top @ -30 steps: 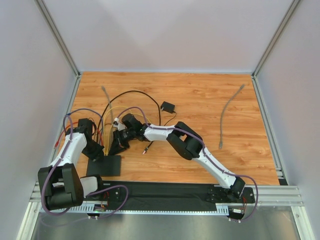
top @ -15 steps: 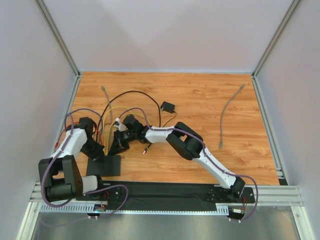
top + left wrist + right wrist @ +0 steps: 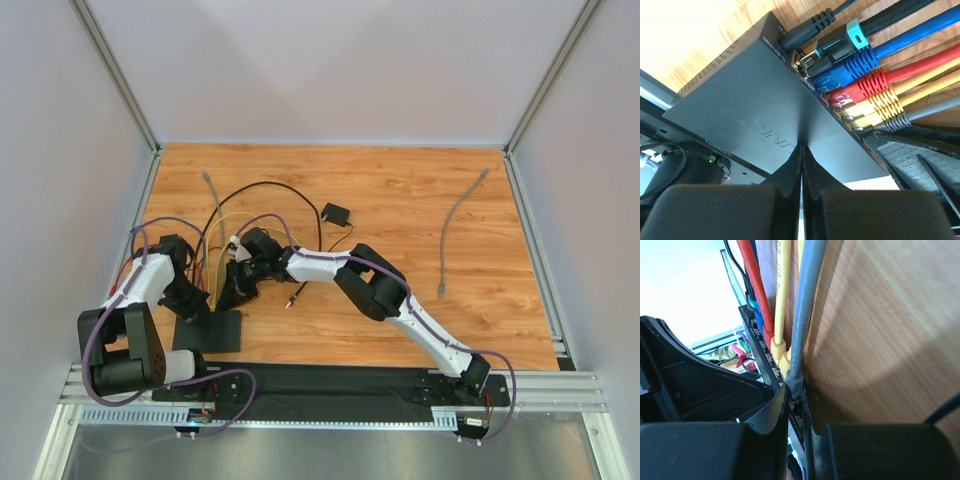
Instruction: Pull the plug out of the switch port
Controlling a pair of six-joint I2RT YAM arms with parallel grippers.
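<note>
The switch port is a flat black box near the table's front left. In the left wrist view its socket edge holds a row of plugs: black, teal, blue, red, two yellow and grey. My left gripper is shut, with its tips pressed on the box's top; it also shows in the top view. My right gripper is shut on the grey plug at the end of the row. Whether that plug is seated or out, I cannot tell.
A bundle of coloured cables runs from the switch toward the back. A small black adapter block with a thin cord lies mid-table. A loose grey cable lies at the right. A thin cable with a red tip lies near the right gripper.
The left arm's base and elbow have turned a little. Both grippers stay where they were at the switch.
</note>
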